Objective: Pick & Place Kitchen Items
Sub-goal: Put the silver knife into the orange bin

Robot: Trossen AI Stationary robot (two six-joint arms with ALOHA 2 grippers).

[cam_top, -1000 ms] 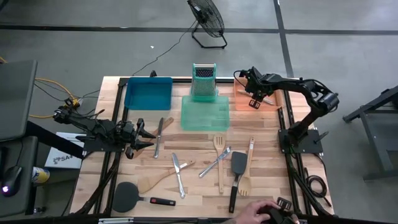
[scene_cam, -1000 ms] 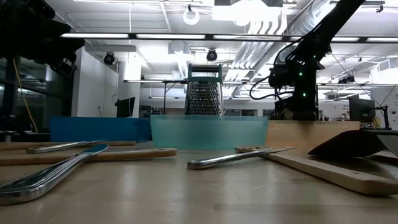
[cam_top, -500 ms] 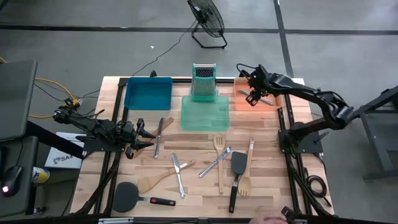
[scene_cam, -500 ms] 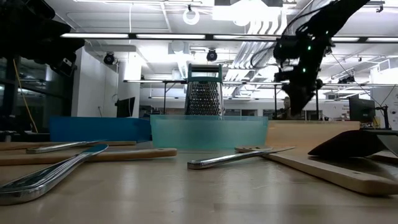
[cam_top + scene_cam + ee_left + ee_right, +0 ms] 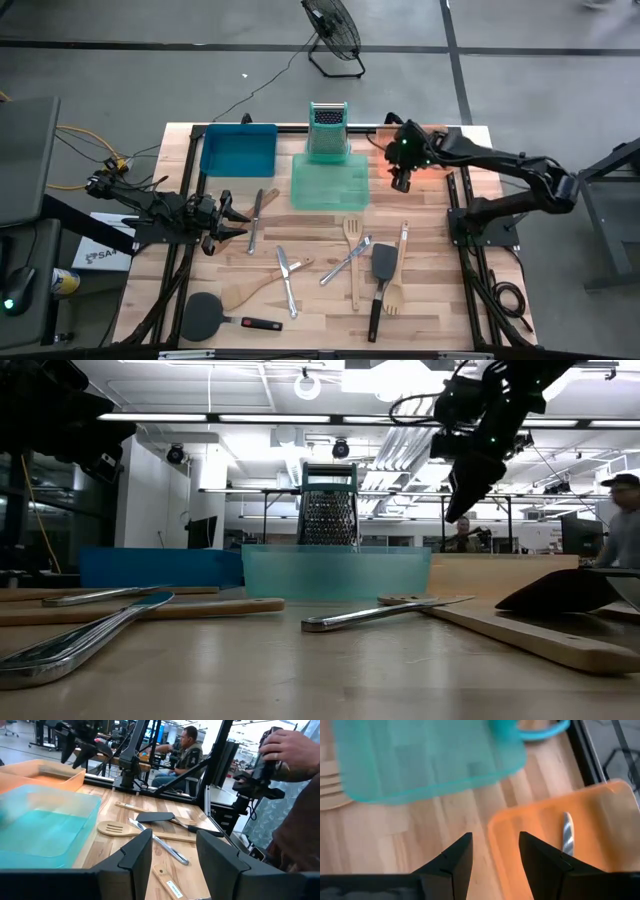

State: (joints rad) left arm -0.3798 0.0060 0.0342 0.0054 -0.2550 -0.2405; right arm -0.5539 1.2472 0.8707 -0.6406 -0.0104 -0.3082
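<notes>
Loose kitchen items lie flat on the near half of the wooden table: silver knives (image 5: 285,280), a fork (image 5: 345,264), a wooden spoon (image 5: 255,291), a slotted wooden spatula (image 5: 352,258), a black spatula (image 5: 380,285) and a black spatula with a red-tipped handle (image 5: 215,316). One silver utensil (image 5: 567,836) lies in the orange tray (image 5: 545,850). My right gripper (image 5: 400,182) hangs open and empty above the gap between the green tray (image 5: 330,182) and the orange tray, pointing steeply down. My left gripper (image 5: 240,222) waits open at the table's left edge beside a knife (image 5: 257,214).
A blue tray (image 5: 240,150) stands at the back left. An upright metal grater (image 5: 327,130) stands behind the green tray. A fan (image 5: 335,35) stands on the floor beyond the table. People show in the room behind, one at the right (image 5: 625,520).
My right gripper has risen from low over the orange tray and swung toward the table's left and near side, ending high over the gap beside the green tray. It has tipped to a less steep angle. The silver utensil stays in the orange tray.
</notes>
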